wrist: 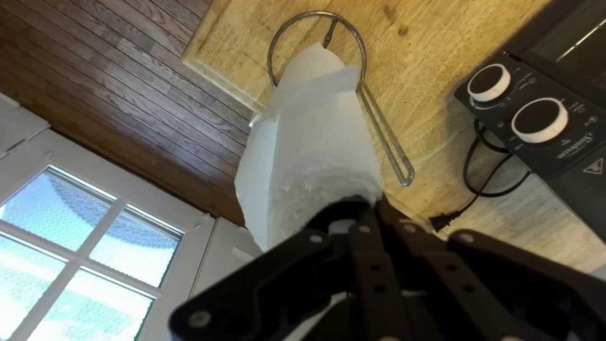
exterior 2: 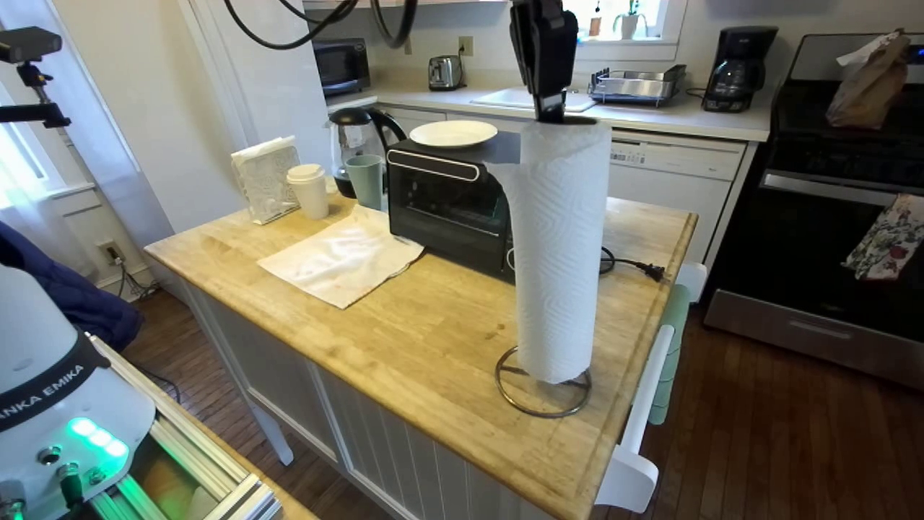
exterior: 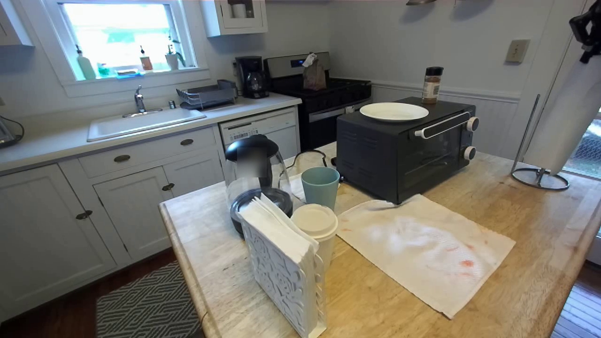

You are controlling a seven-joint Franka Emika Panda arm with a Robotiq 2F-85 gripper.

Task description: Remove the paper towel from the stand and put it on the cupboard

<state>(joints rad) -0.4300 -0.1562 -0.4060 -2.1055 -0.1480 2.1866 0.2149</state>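
Student: Where does the paper towel roll point(exterior 2: 559, 253) lie from the gripper point(exterior 2: 551, 113)?

Author: Directly beneath. The roll stands at a corner of the wooden island top point(exterior 2: 433, 318), its foot within the base of the wire stand point(exterior 2: 543, 414); its long axis is close to upright, and the gripper meets it from above.

Student: And the fingers point(exterior 2: 548, 100)?

Author: Drawn together at the upper rim. They appear to pinch the roll's wall, one finger inside the core, though the wrist view is too blocked there by the fingers themselves to confirm that placement.

Student: Which relation governs the coming move?

Author: The roll's axis to the stand. Any centre post is hidden within the roll, so a pull straight up the axis is judged the cleanest release; a slanted one risks dragging the stand along. The stand's side arm point(wrist: 390, 132) runs beside the roll, on the flank facing the toaster oven point(exterior: 404, 150), and should be given clearance.

Student: And the destination?

Author: White cupboards point(exterior: 136, 216) stand well apart from the roll; which one is meant is unstated. Removal is judged the step in hand.
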